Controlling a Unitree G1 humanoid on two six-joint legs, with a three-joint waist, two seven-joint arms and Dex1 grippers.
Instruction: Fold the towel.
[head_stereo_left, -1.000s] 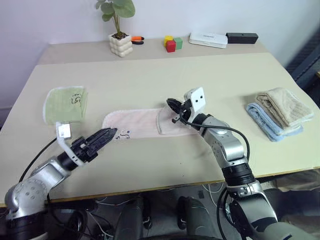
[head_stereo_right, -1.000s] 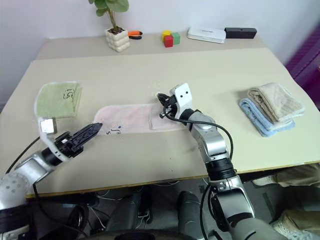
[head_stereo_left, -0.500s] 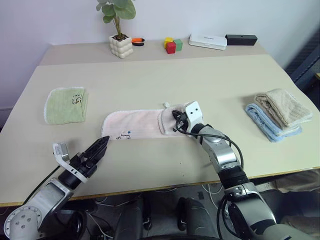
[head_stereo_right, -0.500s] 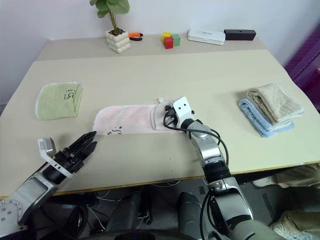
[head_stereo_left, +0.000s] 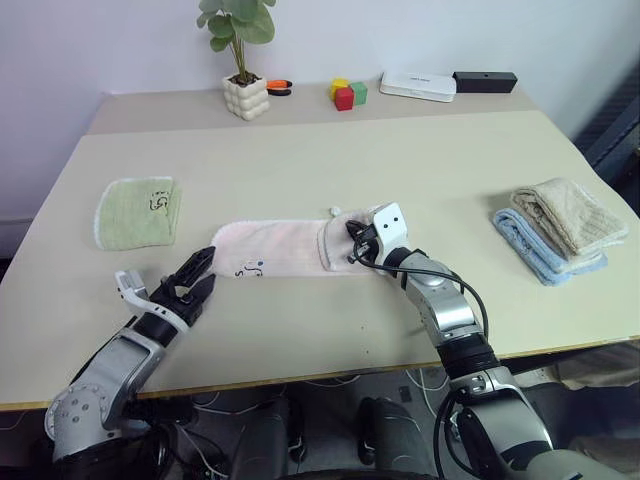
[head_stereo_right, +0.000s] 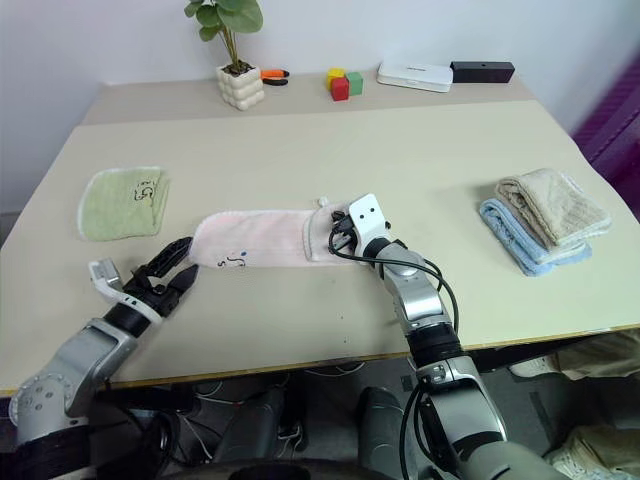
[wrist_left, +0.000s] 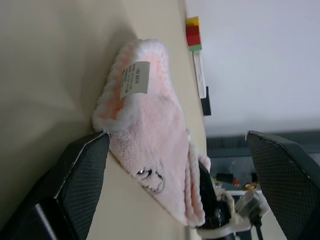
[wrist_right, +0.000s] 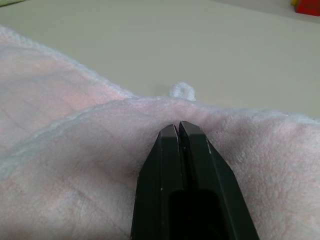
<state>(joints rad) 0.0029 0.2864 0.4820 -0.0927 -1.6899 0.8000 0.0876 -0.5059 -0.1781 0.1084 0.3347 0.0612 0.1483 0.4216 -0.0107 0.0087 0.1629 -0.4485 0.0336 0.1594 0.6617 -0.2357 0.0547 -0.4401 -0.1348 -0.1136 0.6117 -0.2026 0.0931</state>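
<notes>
Towel (head_stereo_left: 285, 248), pale pink terry, lies as a long strip near the middle of the beige table (head_stereo_left: 420, 150), its right end folded back over itself into a short flap. We see a small grey printed mark near its left end and, in the left wrist view, a white care label at the near edge.

We see the right gripper (head_stereo_left: 352, 243) resting low on the folded flap, its two black fingers (wrist_right: 180, 165) pressed together with no gap, tips lying on the pink pile beside a small white loop at the towel's edge. Whether any fabric is caught between them we cannot tell.

We see the left gripper (head_stereo_left: 196, 278) just off the towel's left end, near the table surface, its fingers spread wide with the towel's end framed between them and nothing held.

Elsewhere on the table: a small light-green cloth (head_stereo_left: 138, 211) to the left, a beige folded towel (head_stereo_left: 568, 217) on a blue one (head_stereo_left: 540, 250) at the right, and a potted plant (head_stereo_left: 240, 60), coloured blocks (head_stereo_left: 345, 92), a white box (head_stereo_left: 418, 85) and a black box (head_stereo_left: 485, 80) along the far edge.
</notes>
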